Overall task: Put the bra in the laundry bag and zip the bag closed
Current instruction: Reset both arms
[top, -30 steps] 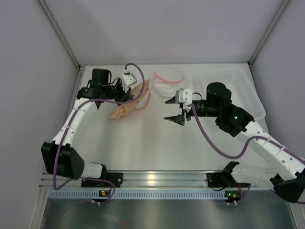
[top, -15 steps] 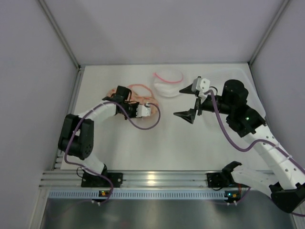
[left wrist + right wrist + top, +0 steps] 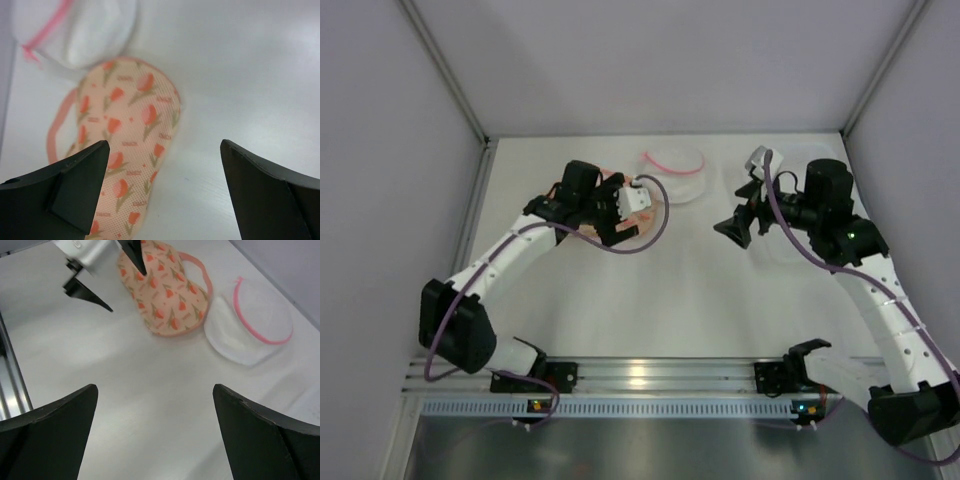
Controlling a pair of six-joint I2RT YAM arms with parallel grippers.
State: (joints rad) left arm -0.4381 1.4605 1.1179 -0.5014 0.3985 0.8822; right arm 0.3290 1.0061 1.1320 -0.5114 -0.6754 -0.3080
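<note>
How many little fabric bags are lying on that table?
1. The tulip-print bra lies left of centre, partly under the left arm; the white mesh pouch with a pink rim sits beside it, farther back. The arm could hide another.

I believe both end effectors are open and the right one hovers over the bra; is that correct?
Not quite: the left end effector hovers over the bra, as the left wrist view shows. Both are open; the right end effector is off to the side.
</note>
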